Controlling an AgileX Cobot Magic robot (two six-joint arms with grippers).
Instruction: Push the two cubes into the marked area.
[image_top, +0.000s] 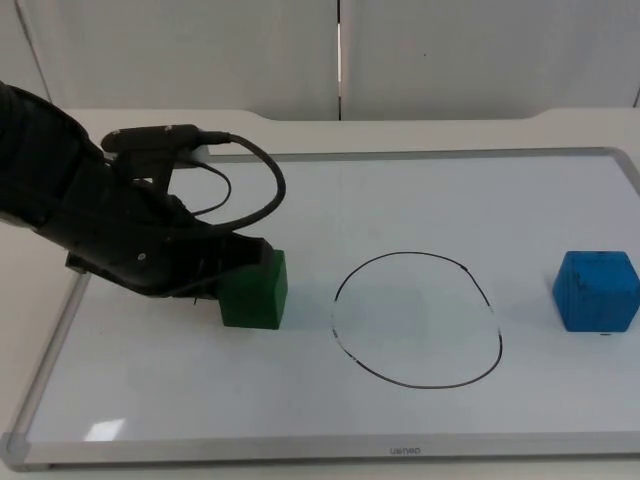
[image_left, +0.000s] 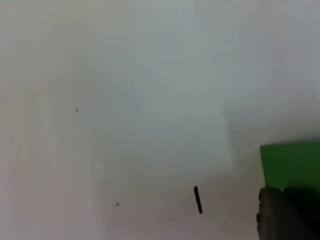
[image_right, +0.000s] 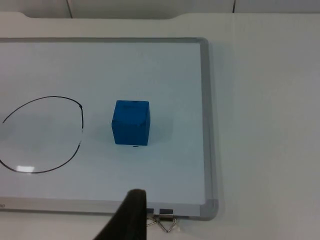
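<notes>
A green cube (image_top: 255, 291) rests on the whiteboard (image_top: 420, 195), a short way left of the black hand-drawn oval (image_top: 418, 320). My left gripper (image_top: 238, 258) leans low against the cube's left and rear side and touches it. The left wrist view catches the green cube (image_left: 290, 162) beside the gripper's grey tip. A blue cube (image_top: 597, 290) stands alone to the right of the oval, near the board's right edge. In the right wrist view the blue cube (image_right: 130, 123) lies ahead of my right gripper (image_right: 131, 212), which hangs back over the board's near edge, apart from the cube, with the oval (image_right: 45, 132) to one side.
The whiteboard's metal frame (image_top: 330, 155) runs around the work surface and ends in a rounded corner (image_right: 210, 207), where a binder clip (image_right: 167, 222) sits. A short black mark (image_left: 198, 200) lies on the board near the green cube. White table surrounds the board.
</notes>
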